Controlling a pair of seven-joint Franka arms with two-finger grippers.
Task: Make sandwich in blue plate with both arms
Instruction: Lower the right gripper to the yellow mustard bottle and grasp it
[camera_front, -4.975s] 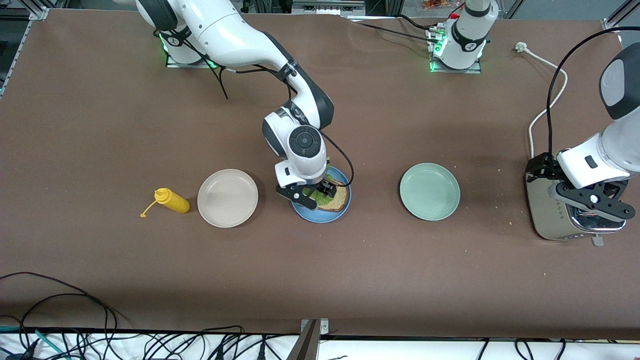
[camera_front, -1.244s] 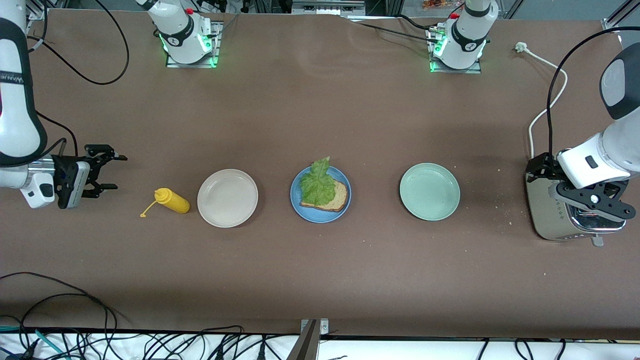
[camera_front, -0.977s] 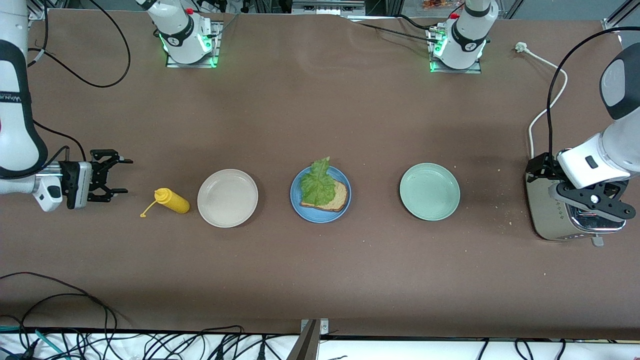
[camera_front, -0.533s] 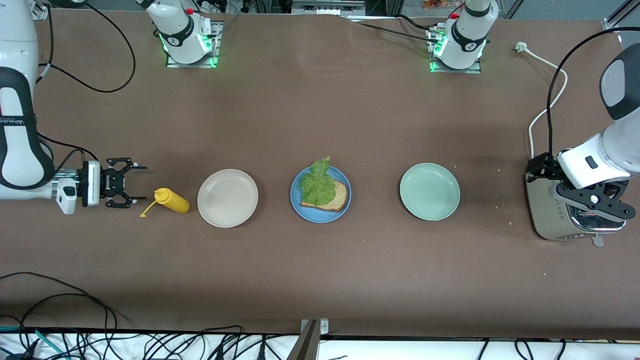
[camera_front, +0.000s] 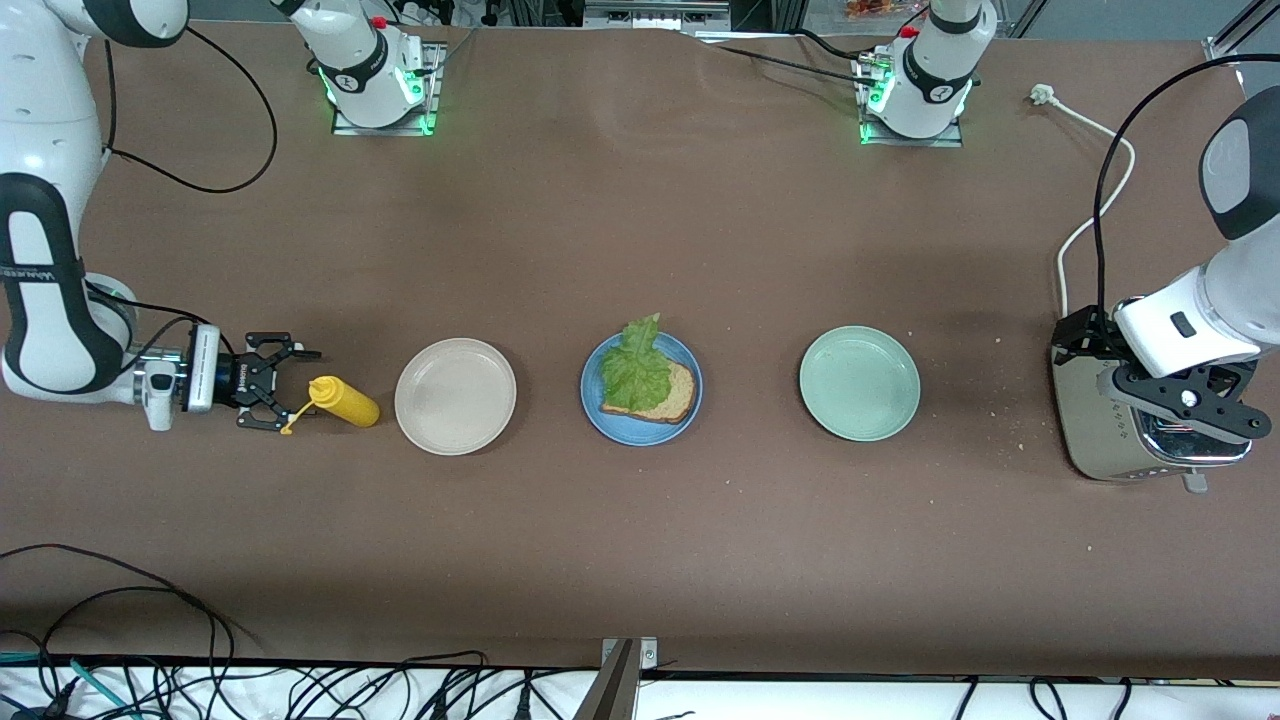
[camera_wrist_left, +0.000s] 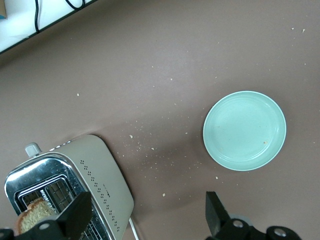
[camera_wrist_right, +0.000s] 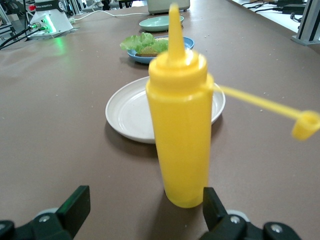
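Note:
The blue plate lies mid-table and carries one slice of brown toast with a ruffled lettuce leaf on top. My right gripper is low over the table and open. It points at an upright yellow squeeze bottle that stands just ahead of its fingertips. My left gripper hangs open over the toaster, with nothing between its fingers. A slice of toast sits in a toaster slot.
A beige plate lies between the bottle and the blue plate. A pale green plate lies between the blue plate and the toaster. The bottle's cap dangles on its tether near my right gripper. The toaster's white cord runs toward the bases.
My right arm left the blue plate, swung out toward its end of the table, then brought its open gripper up to the yellow bottle. The left arm has not moved.

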